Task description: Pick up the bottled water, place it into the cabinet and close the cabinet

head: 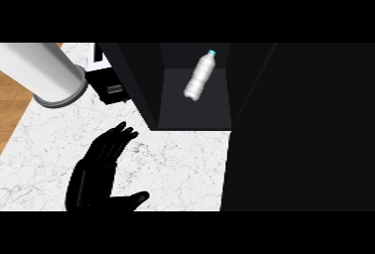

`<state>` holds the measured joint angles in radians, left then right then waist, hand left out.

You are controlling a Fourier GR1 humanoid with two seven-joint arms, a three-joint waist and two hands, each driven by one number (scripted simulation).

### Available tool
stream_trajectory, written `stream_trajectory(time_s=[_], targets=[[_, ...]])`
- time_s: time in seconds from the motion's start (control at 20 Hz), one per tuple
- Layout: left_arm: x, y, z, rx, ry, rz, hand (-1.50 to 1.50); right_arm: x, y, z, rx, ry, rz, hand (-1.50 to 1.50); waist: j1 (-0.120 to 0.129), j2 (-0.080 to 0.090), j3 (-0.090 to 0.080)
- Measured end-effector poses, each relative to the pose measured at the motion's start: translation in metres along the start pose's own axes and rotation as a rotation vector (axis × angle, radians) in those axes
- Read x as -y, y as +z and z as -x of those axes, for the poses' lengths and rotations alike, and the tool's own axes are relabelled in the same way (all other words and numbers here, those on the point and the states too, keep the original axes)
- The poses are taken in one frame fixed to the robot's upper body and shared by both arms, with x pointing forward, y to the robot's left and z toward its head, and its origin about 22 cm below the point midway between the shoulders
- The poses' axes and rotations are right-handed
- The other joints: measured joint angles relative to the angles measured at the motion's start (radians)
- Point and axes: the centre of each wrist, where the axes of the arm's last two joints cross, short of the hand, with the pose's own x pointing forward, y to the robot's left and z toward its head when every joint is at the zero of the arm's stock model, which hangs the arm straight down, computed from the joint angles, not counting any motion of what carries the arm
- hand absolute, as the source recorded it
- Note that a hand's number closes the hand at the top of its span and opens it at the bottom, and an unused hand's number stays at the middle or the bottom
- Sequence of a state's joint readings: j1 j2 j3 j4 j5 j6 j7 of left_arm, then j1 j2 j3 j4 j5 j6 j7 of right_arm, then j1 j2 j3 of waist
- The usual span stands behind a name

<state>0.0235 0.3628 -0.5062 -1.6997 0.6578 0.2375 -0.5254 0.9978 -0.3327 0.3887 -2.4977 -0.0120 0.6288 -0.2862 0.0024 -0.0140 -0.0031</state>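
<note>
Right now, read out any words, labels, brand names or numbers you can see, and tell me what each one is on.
No text can be read in the head view.
Bottled water in the cabinet: no label or print shows.
Black object beside the cabinet: small pale mark, too blurred to read.
White cylinder: plain, no markings.

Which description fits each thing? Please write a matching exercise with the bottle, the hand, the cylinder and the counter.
Things:
1. bottle
2. left hand
3. cylinder
4. counter

Descriptions:
A. veined marble surface
B. lying inside the cabinet
C. at the top left of the view
D. open, fingers straight, over the counter

Pairs: 1-B, 2-D, 3-C, 4-A
</note>
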Motion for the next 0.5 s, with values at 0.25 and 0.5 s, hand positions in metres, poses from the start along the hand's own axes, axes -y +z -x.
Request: stream_trajectory(time_s=[0.25, 0.5], targets=[[-0.023, 0.017, -0.022, 0.002, 0.028, -0.046, -1.50, -0.009, -0.008, 0.001, -0.008, -0.055, -0.100, 1.50, 0.006, -0.003, -0.002], [-0.038, 0.028, -0.040, 0.000, 0.037, -0.070, -1.50, -0.010, -0.016, 0.000, -0.016, -0.044, -0.156, 1.50, 0.021, -0.006, -0.006]])
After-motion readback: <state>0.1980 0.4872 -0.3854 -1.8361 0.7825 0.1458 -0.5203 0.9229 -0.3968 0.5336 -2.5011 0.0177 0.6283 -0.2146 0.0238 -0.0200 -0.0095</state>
